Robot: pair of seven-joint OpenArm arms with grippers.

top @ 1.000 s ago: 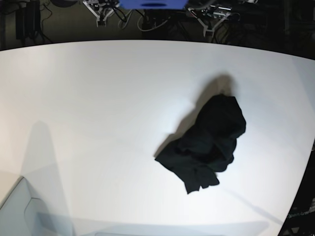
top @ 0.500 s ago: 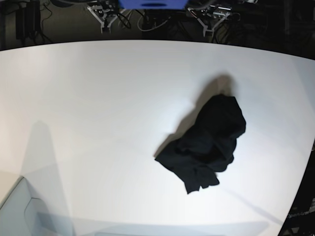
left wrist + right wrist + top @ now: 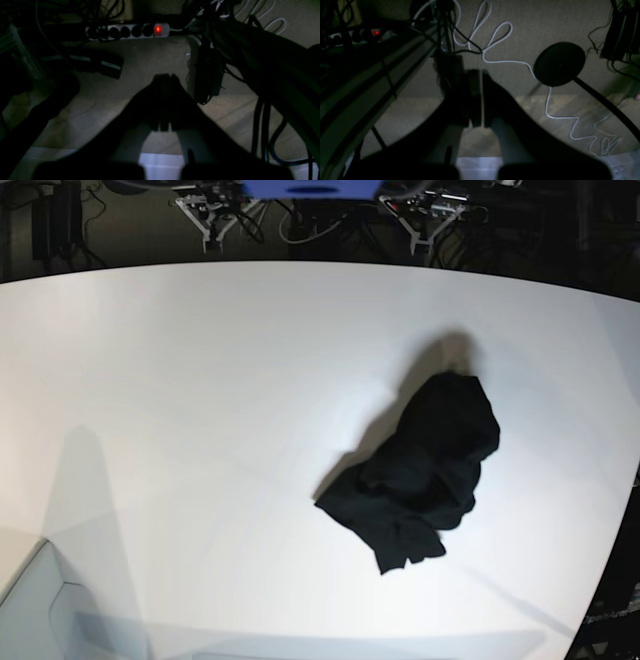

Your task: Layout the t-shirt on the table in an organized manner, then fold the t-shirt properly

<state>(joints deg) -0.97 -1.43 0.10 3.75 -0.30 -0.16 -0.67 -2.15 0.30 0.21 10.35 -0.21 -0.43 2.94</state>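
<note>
The black t-shirt [image 3: 425, 470] lies crumpled in a heap on the white table [image 3: 150, 380], right of centre, with one corner trailing toward the near edge. Both arms sit beyond the table's far edge, well away from the shirt. In the base view my left gripper [image 3: 421, 242] is at the top right and my right gripper [image 3: 209, 244] at the top left. In the left wrist view my left gripper [image 3: 165, 78] is shut and empty, hanging over dim floor. The right wrist view shows my right gripper [image 3: 479, 73] shut and empty too.
Below the arms lie a power strip with a red light [image 3: 157, 29], dark cable bundles [image 3: 262, 75], a looping white cable [image 3: 495, 50] and a round black stand base [image 3: 558, 63]. A pale box corner [image 3: 40, 610] sits at the table's near left.
My right gripper has shifted a little at the far edge of the table. The t-shirt has not moved.
</note>
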